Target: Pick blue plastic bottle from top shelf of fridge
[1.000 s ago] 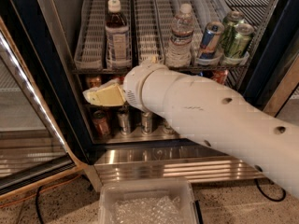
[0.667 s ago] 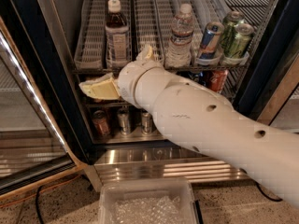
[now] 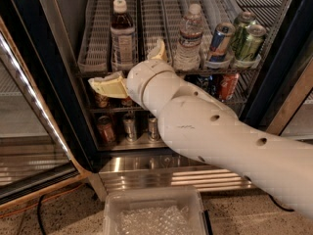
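- Two cream fingers [image 3: 110, 86] are seen spread wide apart, with nothing grasped. One is pointed leftward just below and left of the base of the blue plastic bottle [image 3: 122, 35]; the other is pointed upward just right of that bottle's lower part.
- The gripper [image 3: 128, 65] is thus placed at the foot of the bottle, whose base is seen between the two fingers. Whether the bottle is touched cannot be told.
- The bottle itself is stood upright, white cap on top, at the front of a lane of the top shelf [image 3: 98, 38].
- The white arm [image 3: 220, 136] is stretched from below the bottle down to the right, out of view.
- A clear water bottle [image 3: 188, 35] is stood upright on the same rack, right of the blue plastic bottle, with the upward finger seen between the two.
- A blue can [image 3: 221, 42] and green cans [image 3: 249, 40] are set further right of the bottle, past the water bottle.
- A red can [image 3: 226, 86] is seen on a rack below and right of the bottle, and smaller cans [image 3: 129, 126] directly below it.
- The dark frame of the fridge [image 3: 276, 72] is seen well right of the bottle, and the ribbed steel panel [image 3: 161, 173] well below it.
- A clear plastic bin [image 3: 154, 214] is set on the floor, lowest of all beneath the bottle.
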`<state>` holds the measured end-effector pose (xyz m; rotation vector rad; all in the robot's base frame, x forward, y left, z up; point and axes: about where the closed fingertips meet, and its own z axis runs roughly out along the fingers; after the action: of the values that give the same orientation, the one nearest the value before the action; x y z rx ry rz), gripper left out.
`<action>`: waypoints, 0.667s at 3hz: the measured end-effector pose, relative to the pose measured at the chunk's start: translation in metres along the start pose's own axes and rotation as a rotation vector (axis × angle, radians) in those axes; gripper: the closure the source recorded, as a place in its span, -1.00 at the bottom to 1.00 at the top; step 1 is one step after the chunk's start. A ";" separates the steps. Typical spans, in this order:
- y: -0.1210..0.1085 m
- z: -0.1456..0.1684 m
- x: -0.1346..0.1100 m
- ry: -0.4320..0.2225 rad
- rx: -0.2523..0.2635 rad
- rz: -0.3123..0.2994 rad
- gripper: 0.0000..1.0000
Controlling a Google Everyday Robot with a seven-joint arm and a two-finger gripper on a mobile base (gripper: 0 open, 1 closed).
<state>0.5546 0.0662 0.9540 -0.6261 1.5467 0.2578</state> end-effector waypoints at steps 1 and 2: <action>0.000 0.000 0.000 0.000 0.000 0.000 -1.00; 0.000 0.000 0.000 0.000 0.000 0.000 -0.92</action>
<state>0.5546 0.0662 0.9541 -0.6262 1.5466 0.2578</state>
